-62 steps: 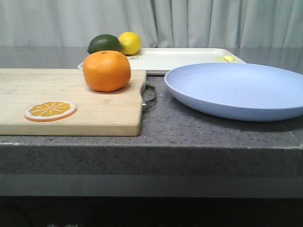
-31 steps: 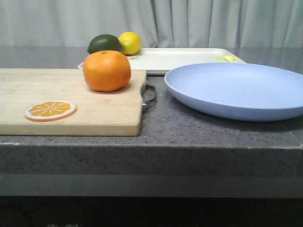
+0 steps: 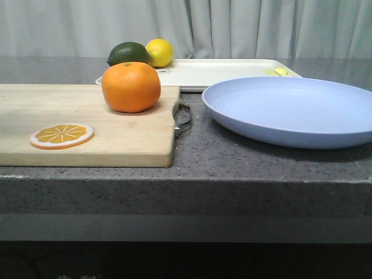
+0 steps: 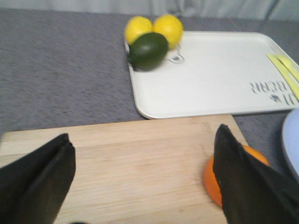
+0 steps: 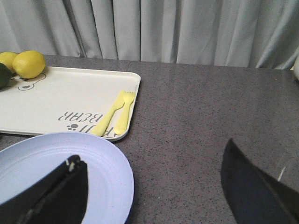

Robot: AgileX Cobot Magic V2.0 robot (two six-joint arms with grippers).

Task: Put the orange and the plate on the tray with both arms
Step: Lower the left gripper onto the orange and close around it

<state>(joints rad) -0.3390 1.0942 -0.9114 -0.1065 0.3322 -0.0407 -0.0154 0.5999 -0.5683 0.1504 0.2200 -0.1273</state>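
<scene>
The orange (image 3: 131,87) sits on a wooden cutting board, near its right end. The lavender plate (image 3: 290,110) lies on the grey table to the right. The cream tray (image 3: 226,72) lies behind both. Neither gripper shows in the front view. In the left wrist view my left gripper (image 4: 142,140) is open and empty above the board, and the orange (image 4: 210,182) is partly hidden behind one finger. In the right wrist view my right gripper (image 5: 152,154) is open and empty, one finger over the plate's (image 5: 103,163) rim and the other over bare table. The tray (image 5: 60,98) lies beyond.
The cutting board (image 3: 87,122) holds a flat orange slice (image 3: 61,135). Two lemons (image 4: 168,27) and a dark green fruit (image 4: 148,50) sit at the tray's corner. A yellow fork and knife (image 5: 114,119) lie on the tray. The table's front edge is near.
</scene>
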